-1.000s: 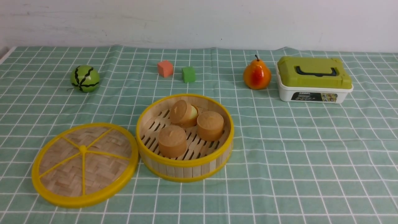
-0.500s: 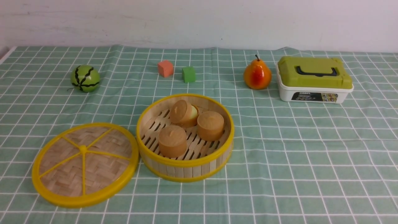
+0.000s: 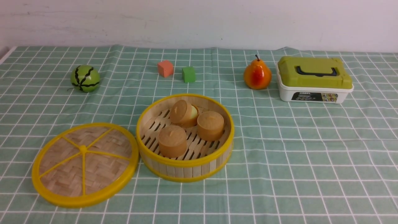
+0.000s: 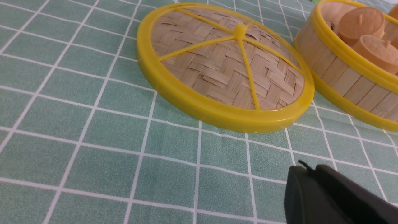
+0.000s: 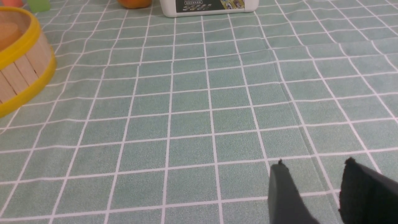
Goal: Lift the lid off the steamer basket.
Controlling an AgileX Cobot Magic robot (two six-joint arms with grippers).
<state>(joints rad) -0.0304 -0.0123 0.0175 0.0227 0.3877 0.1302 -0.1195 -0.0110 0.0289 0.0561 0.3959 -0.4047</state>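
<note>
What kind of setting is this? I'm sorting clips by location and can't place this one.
Probably a staged tabletop test setup, not a real kitchen: a checked green tablecloth against a bare white wall, with toy-like props such as a pear, two small cubes and an open steamer basket.

Left end effector (image 4: 311, 183) cropped, jaw gap indiscernible; steamer basket (image 5: 21, 59) and white box (image 5: 208, 7) edge-cut.

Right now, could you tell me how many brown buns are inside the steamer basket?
3: one bun nearest the camera, one toward the right, one tilted at the back. Something pale peeks out behind it, so more may be hidden.
</note>
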